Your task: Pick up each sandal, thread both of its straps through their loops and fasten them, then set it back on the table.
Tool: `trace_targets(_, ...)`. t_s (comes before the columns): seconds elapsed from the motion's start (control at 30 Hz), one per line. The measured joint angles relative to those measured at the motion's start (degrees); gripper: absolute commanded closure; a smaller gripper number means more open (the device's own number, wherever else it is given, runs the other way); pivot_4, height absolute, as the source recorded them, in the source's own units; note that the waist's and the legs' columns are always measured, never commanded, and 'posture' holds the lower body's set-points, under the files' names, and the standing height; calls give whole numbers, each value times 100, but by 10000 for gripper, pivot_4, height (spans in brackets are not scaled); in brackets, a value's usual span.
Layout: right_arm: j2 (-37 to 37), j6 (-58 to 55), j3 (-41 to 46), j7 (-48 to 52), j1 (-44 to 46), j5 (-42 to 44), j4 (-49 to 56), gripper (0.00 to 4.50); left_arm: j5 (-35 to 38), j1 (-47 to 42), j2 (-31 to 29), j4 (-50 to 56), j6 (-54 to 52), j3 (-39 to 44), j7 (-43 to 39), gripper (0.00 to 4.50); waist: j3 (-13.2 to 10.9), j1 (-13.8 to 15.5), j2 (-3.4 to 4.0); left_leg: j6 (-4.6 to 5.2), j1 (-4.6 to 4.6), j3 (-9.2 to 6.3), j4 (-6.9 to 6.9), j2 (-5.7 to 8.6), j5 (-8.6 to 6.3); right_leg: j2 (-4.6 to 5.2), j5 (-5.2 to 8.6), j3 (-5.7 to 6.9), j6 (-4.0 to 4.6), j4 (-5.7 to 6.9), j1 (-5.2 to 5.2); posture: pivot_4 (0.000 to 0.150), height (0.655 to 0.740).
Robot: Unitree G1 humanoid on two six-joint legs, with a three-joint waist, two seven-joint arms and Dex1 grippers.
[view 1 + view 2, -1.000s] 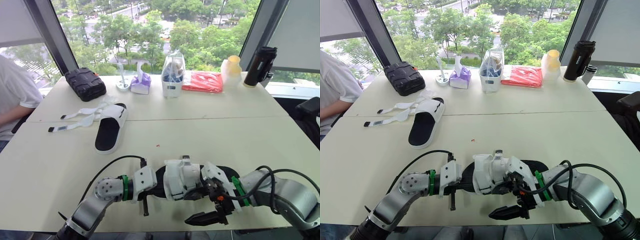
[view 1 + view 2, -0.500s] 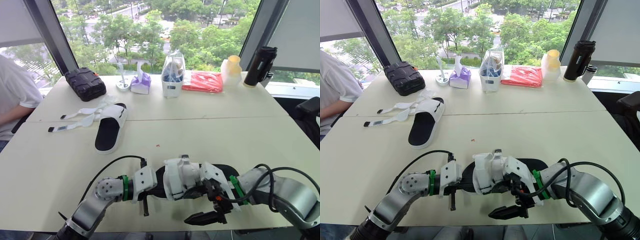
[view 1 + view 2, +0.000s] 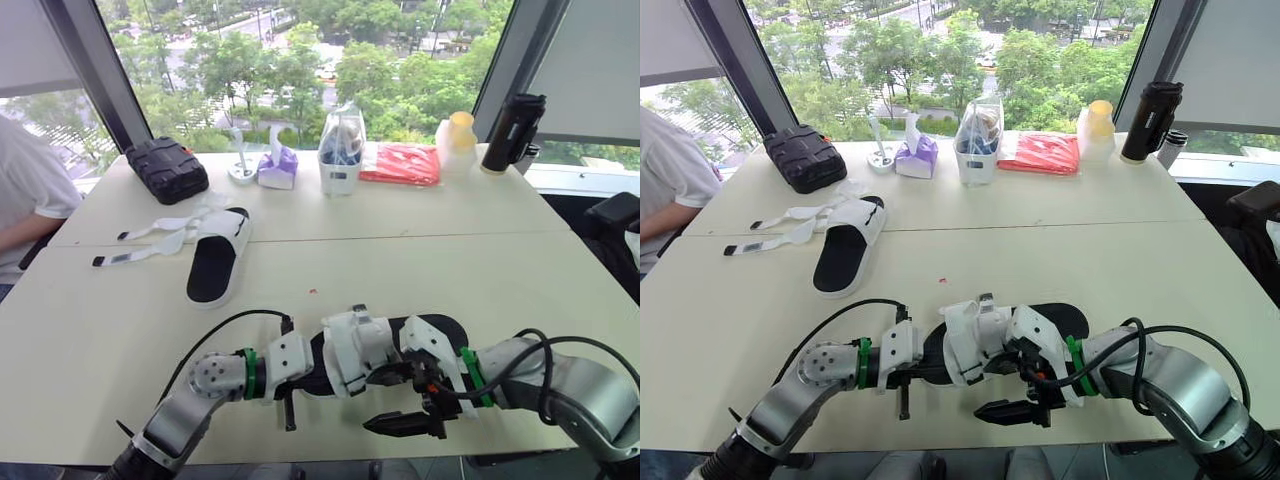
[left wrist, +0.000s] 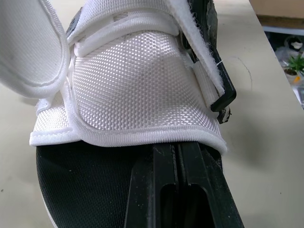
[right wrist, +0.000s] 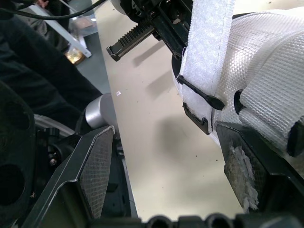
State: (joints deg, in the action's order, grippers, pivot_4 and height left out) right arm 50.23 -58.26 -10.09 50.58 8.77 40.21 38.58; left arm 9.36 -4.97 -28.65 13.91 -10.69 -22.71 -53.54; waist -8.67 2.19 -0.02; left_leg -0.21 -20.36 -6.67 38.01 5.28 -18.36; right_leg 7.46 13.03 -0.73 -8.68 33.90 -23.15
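A black-soled sandal (image 3: pixel 372 343) with white straps lies near the table's front edge. My left gripper (image 3: pixel 303 366) is shut, empty, over its insole, just below the white mesh upper (image 4: pixel 137 95). My right gripper (image 3: pixel 410 398) is open on the sandal's other side. One finger (image 5: pixel 242 166) rests against the upper and the other finger (image 5: pixel 95 166) hangs off toward the table edge. A white strap (image 5: pixel 205 52) stands up through a black loop between them. The second sandal (image 3: pixel 218 262) lies at the far left, its loose straps (image 3: pixel 140 245) spread on the table.
Along the back by the window stand a black case (image 3: pixel 167 168), a tissue box (image 3: pixel 276 168), a clear bag (image 3: pixel 340 150), a red packet (image 3: pixel 400 163), a yellow-capped bottle (image 3: pixel 452 140) and a black flask (image 3: pixel 508 130). A person (image 3: pixel 25 200) sits at the far left.
The view has shifted slightly. My right gripper has edged a little closer to the sandal. The left gripper stays shut over the insole.
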Motion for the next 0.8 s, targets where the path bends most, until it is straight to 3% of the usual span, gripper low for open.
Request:
trace_targets(0.4,-81,-291,156,42,46,333,-67,8424,2,-20,4,-13,7,0,-54,45000,0,6,0,-1,-3,-2,0,-2,0,-3,0,0,1,0,-3,1500,7400)
trace_targets(0.8,-163,24,-316,624,256,131,-422,8424,3,23,51,10,27,-4,-58,45000,-4,15,-1,-1,-12,-2,-5,2,-2,1,-12,1,17,-4,-10,1500,7400)
